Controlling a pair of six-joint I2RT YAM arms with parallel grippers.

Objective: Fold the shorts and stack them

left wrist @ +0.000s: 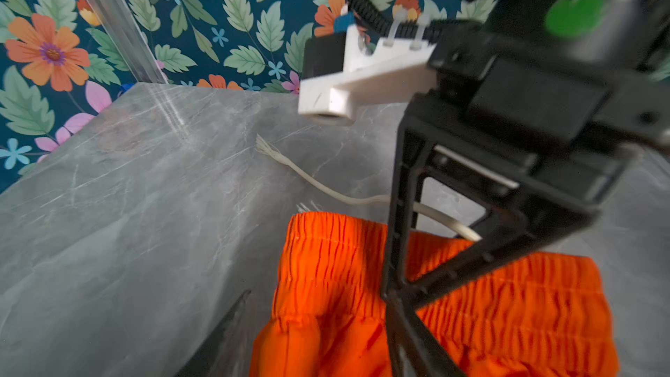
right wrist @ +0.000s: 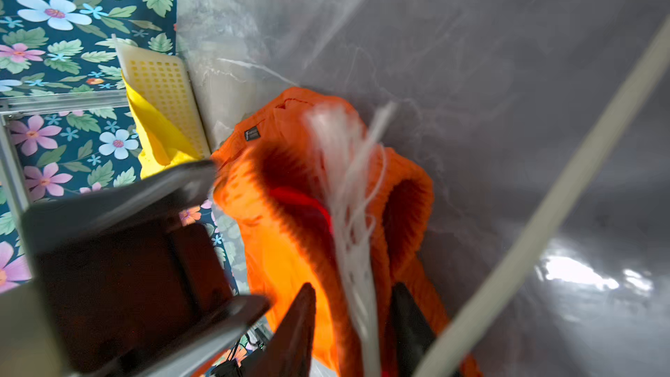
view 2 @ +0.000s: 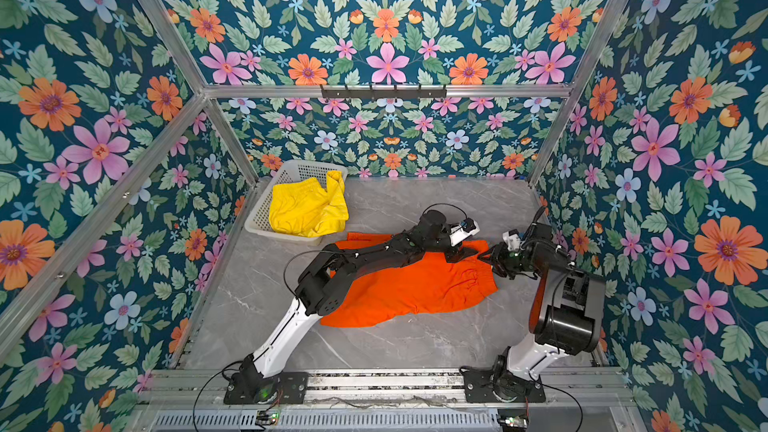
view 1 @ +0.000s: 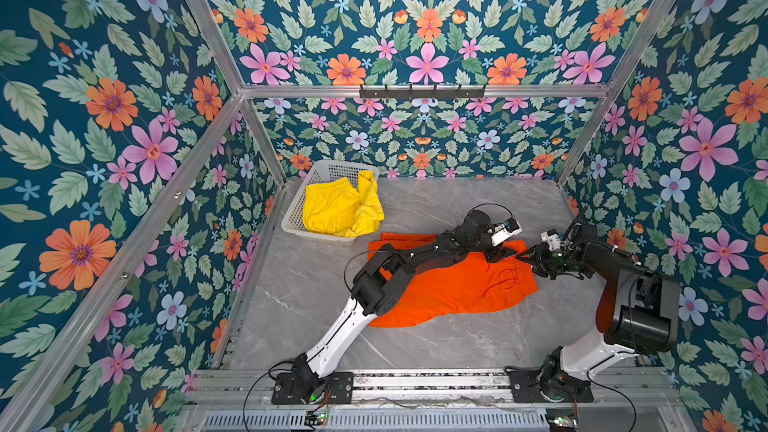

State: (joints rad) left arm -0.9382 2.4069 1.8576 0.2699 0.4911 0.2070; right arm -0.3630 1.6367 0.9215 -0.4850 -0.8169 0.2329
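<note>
Orange shorts (view 1: 457, 284): spread flat on the grey marble table (view 1: 415, 209), about the centre. Gathered waistband (left wrist: 507, 284) at the right end, legs toward the left. The left arm reaches across them from the near left and hides a strip of cloth.

Left gripper (view 1: 505, 252): at the far right corner of the orange shorts, over the waistband. Jaws stand apart. In the left wrist view one finger (left wrist: 224, 331) sits low by bare table, just beside the cloth's edge. It has hold of nothing.

Right gripper (view 1: 523, 258): at the right edge of the waistband, just beside the left gripper. In the right wrist view its fingers (right wrist: 297, 328) stand either side of bunched orange waistband and the frayed white drawstring (right wrist: 348, 183), jaws partly drawn in. That view is blurred, so I cannot tell whether they pinch the cloth.

Yellow shorts (view 1: 336, 209): crumpled in the white perforated basket (view 1: 293, 209) at the far left, one part draped over its right rim. The basket's near corner is just beside the orange shorts' far left corner.
</note>
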